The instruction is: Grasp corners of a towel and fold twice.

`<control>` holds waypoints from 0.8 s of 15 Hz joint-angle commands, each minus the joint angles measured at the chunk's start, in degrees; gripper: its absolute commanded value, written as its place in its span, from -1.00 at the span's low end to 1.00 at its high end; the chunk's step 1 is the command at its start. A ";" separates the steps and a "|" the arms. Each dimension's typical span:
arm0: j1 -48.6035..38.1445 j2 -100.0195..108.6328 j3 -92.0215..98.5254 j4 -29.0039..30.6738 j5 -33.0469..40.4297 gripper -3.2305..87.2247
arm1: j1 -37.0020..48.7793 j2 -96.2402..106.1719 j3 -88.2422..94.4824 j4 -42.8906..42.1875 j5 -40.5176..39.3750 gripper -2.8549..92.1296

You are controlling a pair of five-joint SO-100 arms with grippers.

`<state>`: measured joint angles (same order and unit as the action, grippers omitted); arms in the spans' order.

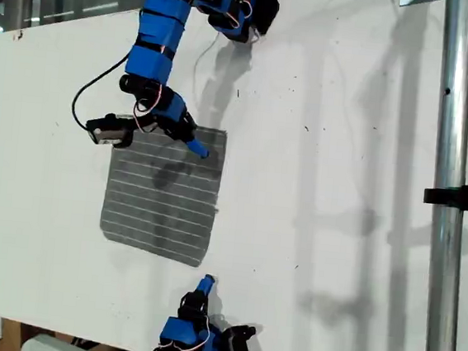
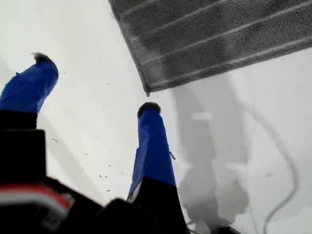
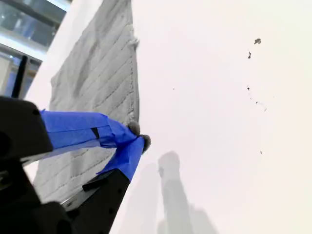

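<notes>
Towel: the towel (image 1: 162,193) lies flat and unfolded on the worktop (image 1: 344,153), left of centre in the exterior view.
My first gripper: my first gripper (image 2: 92,82) comes in from the top of the exterior view. Its fingers (image 2: 151,136) are spread wide with nothing between them, tips just short of the far right corner (image 2: 146,89).
My second gripper: my second gripper (image 3: 138,135) is at the bottom of the exterior view, fingers pressed together right by the near right corner (image 1: 201,264). Can't tell if any cloth is caught, and it looks like none.
Handling: I'd guess it's thin, soft and light, so it'll drape and drag rather than hold its shape.
Where to grab: honestly, pinch right at those two corners on the exterior view's right edge. Get a finger under the hem, because flat cloth slips out easily.
</notes>
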<state>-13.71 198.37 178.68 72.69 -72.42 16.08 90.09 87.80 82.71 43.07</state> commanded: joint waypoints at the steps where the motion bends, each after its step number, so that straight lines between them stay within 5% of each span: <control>1: 0.62 0.35 0.00 -0.88 -0.44 -0.99 | -0.26 -0.88 5.10 -6.33 -0.97 -0.22; 10: 1.14 0.35 0.00 -0.70 -0.88 -0.99 | 4.48 -18.11 6.68 -16.61 -1.93 -0.42; 12: 1.32 0.35 0.00 -0.70 -1.05 -0.99 | 4.75 -20.83 4.22 -15.21 -1.93 -0.67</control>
<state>-13.71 198.37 178.68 72.69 -72.77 20.30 69.70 94.22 67.24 41.48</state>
